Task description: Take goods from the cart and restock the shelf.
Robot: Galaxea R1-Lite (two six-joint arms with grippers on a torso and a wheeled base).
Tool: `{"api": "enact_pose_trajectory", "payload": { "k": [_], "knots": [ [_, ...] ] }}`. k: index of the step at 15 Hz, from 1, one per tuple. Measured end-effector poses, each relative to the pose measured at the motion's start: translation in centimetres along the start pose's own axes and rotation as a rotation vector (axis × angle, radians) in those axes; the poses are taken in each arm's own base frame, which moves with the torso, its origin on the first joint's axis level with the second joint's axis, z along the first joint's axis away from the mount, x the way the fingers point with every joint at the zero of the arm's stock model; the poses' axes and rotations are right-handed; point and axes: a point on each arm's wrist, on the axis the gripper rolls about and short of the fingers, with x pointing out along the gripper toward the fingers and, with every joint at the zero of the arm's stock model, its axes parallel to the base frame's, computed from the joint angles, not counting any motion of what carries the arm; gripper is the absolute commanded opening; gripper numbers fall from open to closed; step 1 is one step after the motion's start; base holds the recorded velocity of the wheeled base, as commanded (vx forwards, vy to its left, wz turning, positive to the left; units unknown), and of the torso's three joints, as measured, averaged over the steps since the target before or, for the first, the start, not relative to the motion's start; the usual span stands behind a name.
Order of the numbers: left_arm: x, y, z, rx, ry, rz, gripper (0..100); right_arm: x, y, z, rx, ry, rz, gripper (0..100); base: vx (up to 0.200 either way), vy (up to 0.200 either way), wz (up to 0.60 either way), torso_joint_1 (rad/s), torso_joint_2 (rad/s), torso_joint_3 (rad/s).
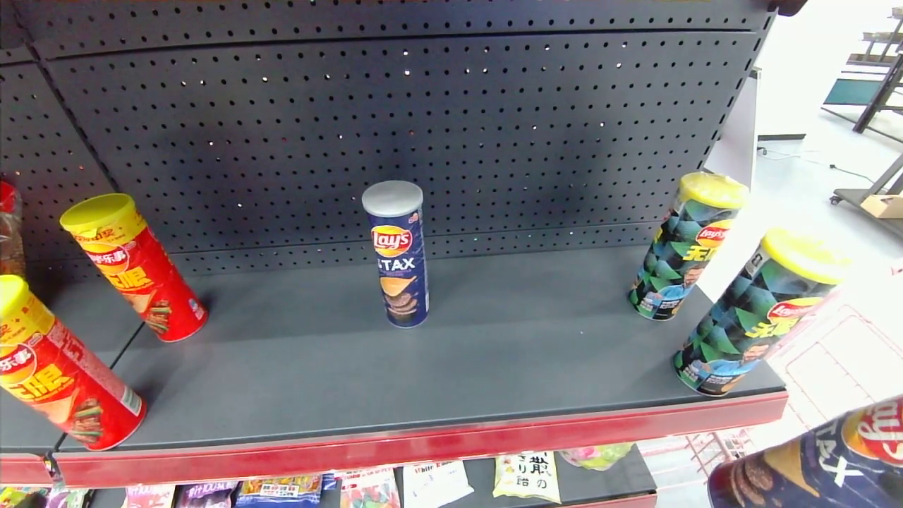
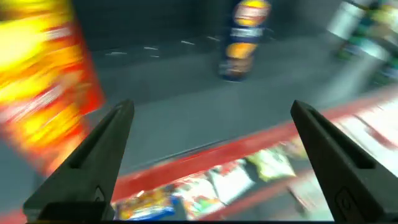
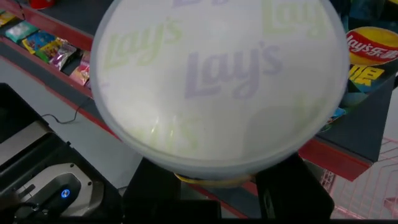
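A held blue can (image 1: 818, 458) lies tilted at the lower right corner of the head view, off the shelf (image 1: 494, 381). On the shelf, a standing blue can (image 1: 398, 254) is at centre, with red cans (image 1: 134, 264) at the left and green-patterned cans (image 1: 684, 247) at the right. The right wrist view adds the held can's pale lid (image 3: 217, 81) close up. The right gripper (image 3: 217, 186) seems clamped on the body beneath, though the lid hides the contact. The left wrist view shows the left gripper (image 2: 211, 109) spread wide, grasping nothing.
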Motion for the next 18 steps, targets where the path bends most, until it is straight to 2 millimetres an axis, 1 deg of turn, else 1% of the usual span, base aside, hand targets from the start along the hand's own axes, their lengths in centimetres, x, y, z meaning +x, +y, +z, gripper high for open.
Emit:
{"api": "enact_pose_trajectory", "payload": {
  "k": [2, 3, 4, 7, 9, 10, 13, 16, 18],
  "knots": [
    [3.9, 0.6, 2.9, 0.026, 0.081, -0.166, 100, 0.5, -0.4, 1.2, -0.013, -0.02, -0.013, 0, 0.0, 0.0, 0.0, 0.0, 0.0, 0.0],
    [5.9, 0.9, 3.6, 0.047, 0.12, -0.223, 100, 0.7, -0.5, 1.7, -0.018, -0.037, -0.015, 0, 0.0, 0.0, 0.0, 0.0, 0.0, 0.0],
    [8.4, 1.4, 4.3, 0.081, 0.162, -0.277, 100, 0.9, -0.6, 2.1, -0.016, -0.039, -0.012, 0, 0.0, 0.0, 0.0, 0.0, 0.0, 0.0],
    [15.9, 2.8, 4.9, 0.162, 0.259, -0.398, 100, 1.3, -0.9, 3.3, -0.011, -0.058, -0.007, 0, 0.0, 0.0, 0.0, 0.0, 0.0, 0.0],
    [20.1, 3.6, 4.5, 0.193, 0.295, -0.474, 100, 1.5, -1.0, 3.4, -0.001, -0.051, -0.004, 0, 0.0, 0.0, 0.0, 0.0, 0.0, 0.0],
    [21.8, 3.9, 4.2, 0.209, 0.305, -0.509, 100, 1.6, -1.0, 3.4, 0.001, -0.047, -0.004, 0, 0.0, 0.0, 0.0, 0.0, 0.0, 0.0],
    [26.0, 4.7, 2.9, 0.243, 0.33, -0.57, 100, 1.6, -1.0, 3.1, 0.005, -0.036, -0.002, 0, 0.0, 0.0, 0.0, 0.0, 0.0, 0.0],
    [29.6, 5.2, 2.8, 0.256, 0.314, -0.584, 100, 1.5, -0.9, 2.8, 0.008, -0.028, -0.001, 0, 0.0, 0.0, 0.0, 0.0, 0.0, 0.0],
    [31.4, 4.9, 3.1, 0.254, 0.299, -0.602, 100, 1.6, -0.9, 2.3, 0.013, -0.016, -0.001, 0, 0.0, 0.0, 0.0, 0.0, 0.0, 0.0]
  ]
}}
